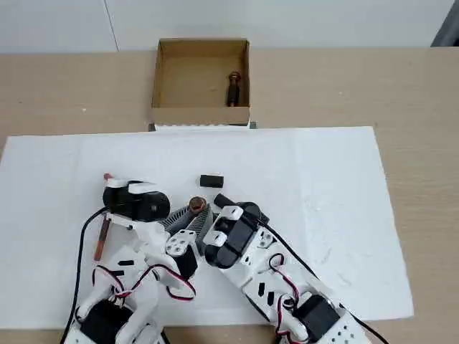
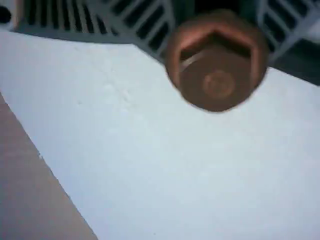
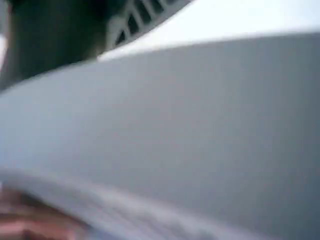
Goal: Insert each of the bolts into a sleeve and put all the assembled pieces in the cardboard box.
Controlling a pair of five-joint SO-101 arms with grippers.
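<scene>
Pinching a copper bolt point(image 1: 196, 205) over the white sheet point(image 1: 323, 179), left gripper point(image 1: 195, 215) sits beside right gripper point(image 1: 219, 201), whose state cannot be told; black sleeve point(image 1: 211, 180) lies nearby; cardboard box point(image 1: 201, 115) contains one assembled piece point(image 1: 234, 87).

1 cardboard box point(image 1: 163, 79), 1 assembled pc point(image 1: 234, 87), 2 loose bolts point(image 1: 100, 240) point(image 1: 196, 205), 1 loose sleeve point(image 1: 211, 180).

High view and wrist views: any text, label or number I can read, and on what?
No text can be read in any view.
cardboard box: plain walls, no print seen.
bolt: a round mark on its head, too blurred to read.
</scene>
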